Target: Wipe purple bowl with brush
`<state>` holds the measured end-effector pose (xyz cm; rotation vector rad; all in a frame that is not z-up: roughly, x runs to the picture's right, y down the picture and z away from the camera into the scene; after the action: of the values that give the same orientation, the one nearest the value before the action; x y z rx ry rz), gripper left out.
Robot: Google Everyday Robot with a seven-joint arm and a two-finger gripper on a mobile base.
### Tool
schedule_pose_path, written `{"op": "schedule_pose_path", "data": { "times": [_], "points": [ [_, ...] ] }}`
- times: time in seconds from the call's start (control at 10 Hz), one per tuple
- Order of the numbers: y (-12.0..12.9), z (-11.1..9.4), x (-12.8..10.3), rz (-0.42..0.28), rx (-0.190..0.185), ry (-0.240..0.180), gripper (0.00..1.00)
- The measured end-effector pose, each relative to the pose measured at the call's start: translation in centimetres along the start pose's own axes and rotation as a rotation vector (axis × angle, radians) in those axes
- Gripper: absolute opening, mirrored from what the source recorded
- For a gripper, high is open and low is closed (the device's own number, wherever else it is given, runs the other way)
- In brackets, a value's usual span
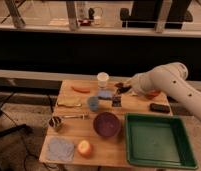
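Observation:
The purple bowl [106, 124] stands near the middle of the wooden table [116, 152], left of the green tray. My gripper [124, 90] hangs over the table's back part, above and a little right of the bowl. It is shut on the brush [117, 99]. The brush's dark handle runs down from the fingers, and its blocky head points at the tabletop. The brush is clear of the bowl.
A green tray [159, 141] fills the front right. Behind my arm sits an orange-red bowl [153, 94], with a black block [159, 107] beside it. A white cup [102, 79], blue cup [93, 103], reddish strip [81, 89], yellow sponge [69, 101], metal cup [55, 123], grey-blue cloth [60, 148] and a peach-coloured fruit [84, 148] crowd the left half.

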<state>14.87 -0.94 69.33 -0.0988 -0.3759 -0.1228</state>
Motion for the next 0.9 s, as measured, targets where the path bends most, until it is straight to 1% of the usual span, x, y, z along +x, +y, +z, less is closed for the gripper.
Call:
{"op": "schedule_pose_path", "data": {
  "times": [0.2, 0.4, 0.6, 0.9],
  "points": [
    [0.7, -2.6, -1.0, -0.019, 0.029, 0.007, 0.0],
    [2.1, -5.3, -2.2, -0.035, 0.054, 0.009, 0.0],
    [3.6, -7.5, -3.2, -0.047, 0.07, 0.007, 0.0],
    [5.3, -8.8, -5.3, -0.079, 0.075, -0.005, 0.0]
  ]
}}
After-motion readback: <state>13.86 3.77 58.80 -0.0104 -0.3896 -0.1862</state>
